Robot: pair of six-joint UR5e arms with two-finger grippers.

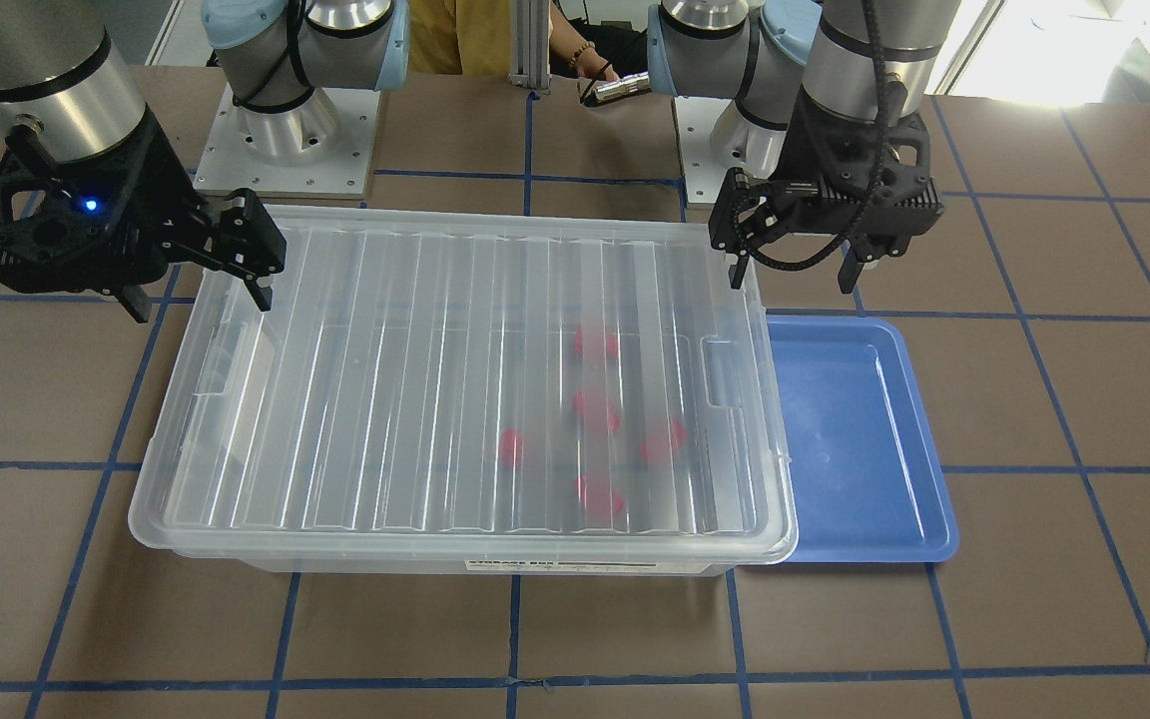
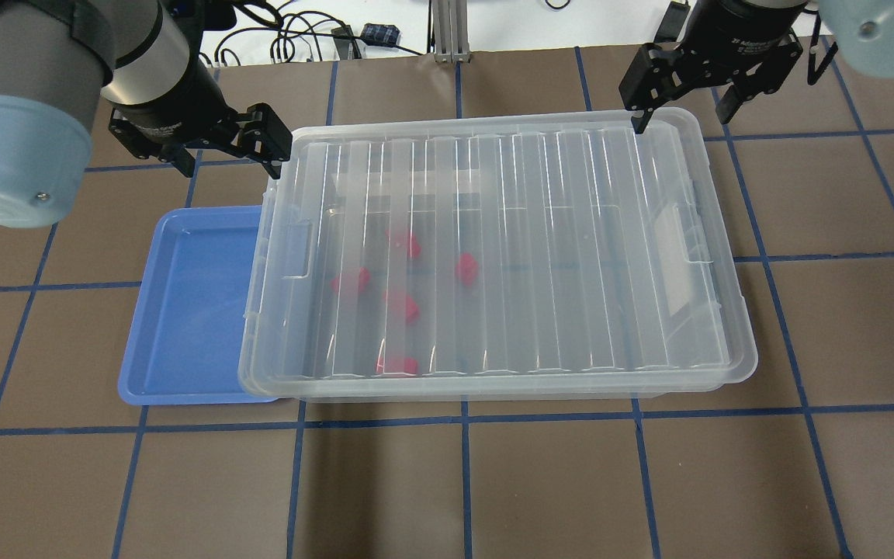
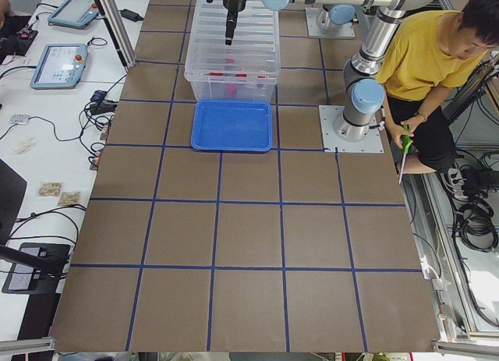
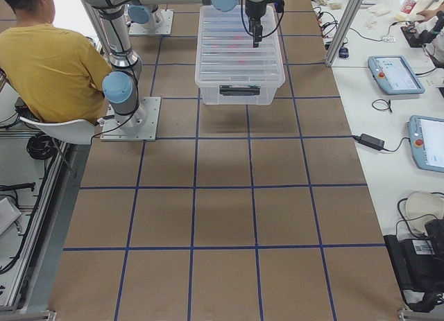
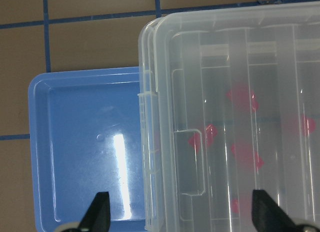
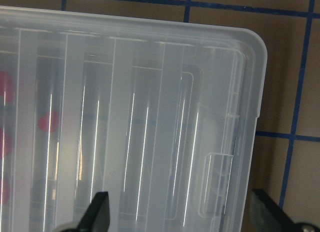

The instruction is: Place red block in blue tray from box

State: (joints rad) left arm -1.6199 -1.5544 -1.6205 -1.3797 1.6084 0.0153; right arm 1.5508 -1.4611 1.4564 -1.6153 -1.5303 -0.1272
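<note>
The box (image 1: 415,399) is a clear bin with its ribbed lid shut, and it shows in the overhead view too as the box (image 2: 540,256). Several red blocks (image 1: 597,344) (image 2: 466,268) (image 5: 242,99) lie inside it, blurred through the lid. The empty blue tray (image 1: 855,429) (image 2: 191,310) (image 5: 85,142) rests against the box end on my left side, partly under the lid's rim. My left gripper (image 2: 228,161) (image 1: 795,278) (image 5: 181,214) hovers open over the middle of that end. Over the middle of the opposite end, my right gripper (image 2: 681,120) (image 1: 198,298) (image 6: 182,214) is open and holds nothing.
A person in a yellow shirt (image 3: 429,57) (image 4: 48,64) sits behind the arm bases (image 1: 286,140), a hand (image 1: 595,65) showing between them. Side benches carry tablets (image 3: 58,65) (image 4: 395,75) and cables. Brown table with blue tape lines (image 2: 462,419) surrounds the box.
</note>
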